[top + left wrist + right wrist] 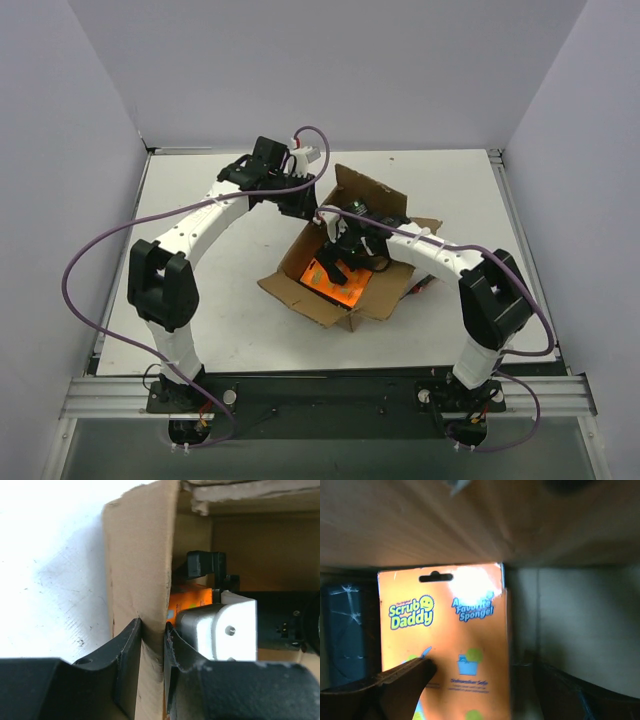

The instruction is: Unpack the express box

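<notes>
My left gripper (153,625) clamped a wall of the express box (300,293) at the middle of the table (250,340), while my right gripper (482,672), fingers apart over the Scrub Daddy packet (445,625) inside, should, I judged, straddle it squarely before closing.

The left arm (200,228) rises from the lower left of the top view, bends at the elbow and reaches to upper centre. There the left gripper (152,626) is clamped on a flap of the box (140,555). The right arm (445,258) reaches from lower right toward centre, wrist tipped downward. The right gripper (480,666) has its fingers spread apart.
</notes>
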You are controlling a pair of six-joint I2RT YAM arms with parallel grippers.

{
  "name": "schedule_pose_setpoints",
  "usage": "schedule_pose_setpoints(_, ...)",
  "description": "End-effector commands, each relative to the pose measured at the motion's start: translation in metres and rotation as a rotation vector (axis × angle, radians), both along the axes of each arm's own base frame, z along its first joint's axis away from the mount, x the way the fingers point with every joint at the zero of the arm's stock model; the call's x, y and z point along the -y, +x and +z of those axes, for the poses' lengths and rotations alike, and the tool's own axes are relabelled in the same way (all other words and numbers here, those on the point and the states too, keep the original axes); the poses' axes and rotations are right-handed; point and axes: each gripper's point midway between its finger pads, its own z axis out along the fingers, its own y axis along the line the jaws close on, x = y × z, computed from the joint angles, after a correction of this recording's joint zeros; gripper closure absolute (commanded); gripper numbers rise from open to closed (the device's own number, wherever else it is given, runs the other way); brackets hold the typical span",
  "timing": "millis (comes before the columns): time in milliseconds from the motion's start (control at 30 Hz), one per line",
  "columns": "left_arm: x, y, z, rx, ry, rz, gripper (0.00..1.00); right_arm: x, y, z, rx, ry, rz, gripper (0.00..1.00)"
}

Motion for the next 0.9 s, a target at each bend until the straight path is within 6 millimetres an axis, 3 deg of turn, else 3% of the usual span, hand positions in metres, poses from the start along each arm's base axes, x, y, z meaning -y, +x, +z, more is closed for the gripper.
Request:
schedule_pose_setpoints(0, 0.009, 0.001, 0.053, 0.081, -0.113, 0.018, 1.0, 0.0, -0.037, -0.028, -0.207, 0.032, -0.036, 0.11)
schedule_pose_setpoints(133, 0.01, 0.008, 0.048, 0.071, -0.109, 0.04, 1.0, -0.025, -0.063, -0.012, -0.344, 0.17, 0.006, 0.22)
schedule_pose_setpoints(300, 0.012, 0.012, 0.044, 0.06, -0.099, 0.061, 1.0, -0.058, -0.064, 0.044, -0.212, 0.258, 0.149, 0.41)
schedule_pose_setpoints(367, 0.011, 0.016, 0.042, 0.064, -0.09, 0.076, 1.0, -0.06, -0.059, 0.061, -0.081, 0.209, 0.203, 0.48)
schedule_pose_setpoints(667, 0.013, 0.026, 0.044, 0.078, -0.082, 0.09, 1.0, -0.063, -0.062, 0.087, 0.102, 0.162, 0.31, 0.58)
schedule_pose_setpoints(867, 0.019, 0.03, 0.046, 0.082, -0.094, 0.082, 1.0, -0.072, -0.068, 0.089, 0.122, 0.171, 0.397, 0.6)
